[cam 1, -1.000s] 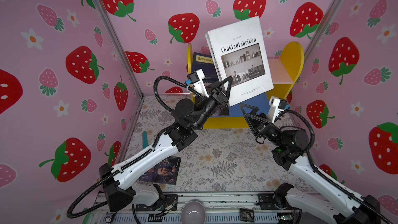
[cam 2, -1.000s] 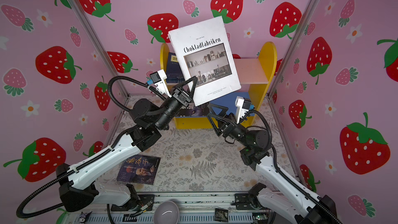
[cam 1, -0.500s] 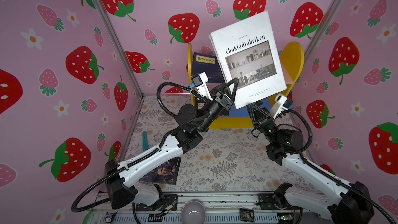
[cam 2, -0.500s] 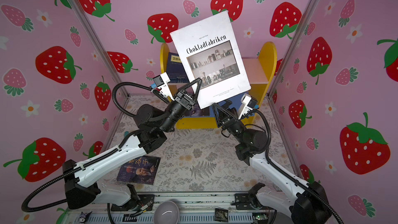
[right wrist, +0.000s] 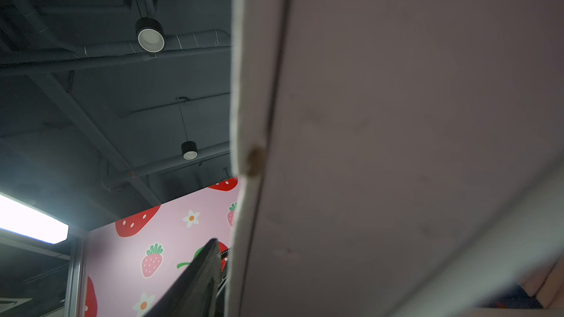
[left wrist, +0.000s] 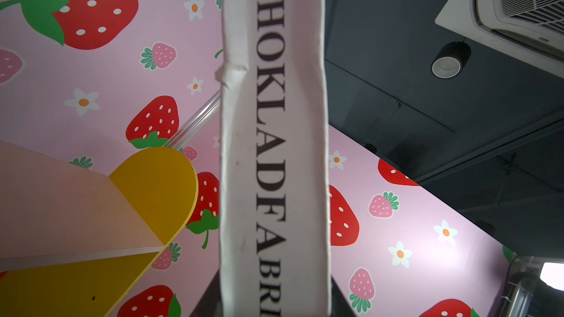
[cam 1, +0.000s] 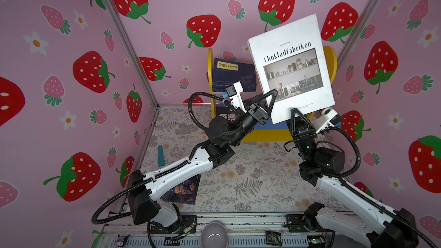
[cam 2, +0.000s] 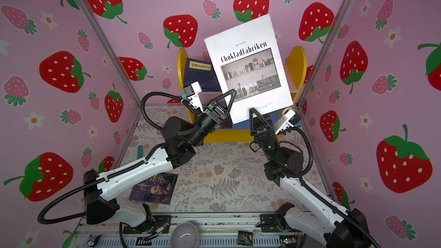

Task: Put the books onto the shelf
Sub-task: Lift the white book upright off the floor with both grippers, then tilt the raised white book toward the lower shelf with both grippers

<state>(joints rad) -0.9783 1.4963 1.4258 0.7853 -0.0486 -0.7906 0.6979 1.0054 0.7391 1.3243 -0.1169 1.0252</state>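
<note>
My left claw point(cam 1: 272, 96) clamps Chokladfabriken point(cam 1: 291, 67) at spine; right claw point(cam 1: 296, 113) at bottom edge (grip unclear). Best keep it upright, lower slow btw shelf point(cam 1: 332, 65) sides.

Fern-print table point(cam 1: 250, 175), yellow-sided shelf point(cam 1: 333, 65) standing at 12 o'clock by back wall, navy book point(cam 1: 232, 75) on upper board at its 9 o'clock end, black book point(cam 1: 226, 115) on lower tier, portrait book point(cam 1: 183, 190) flat at 7 o'clock, teal strip point(cam 1: 161, 155) at 9 o'clock.
</note>
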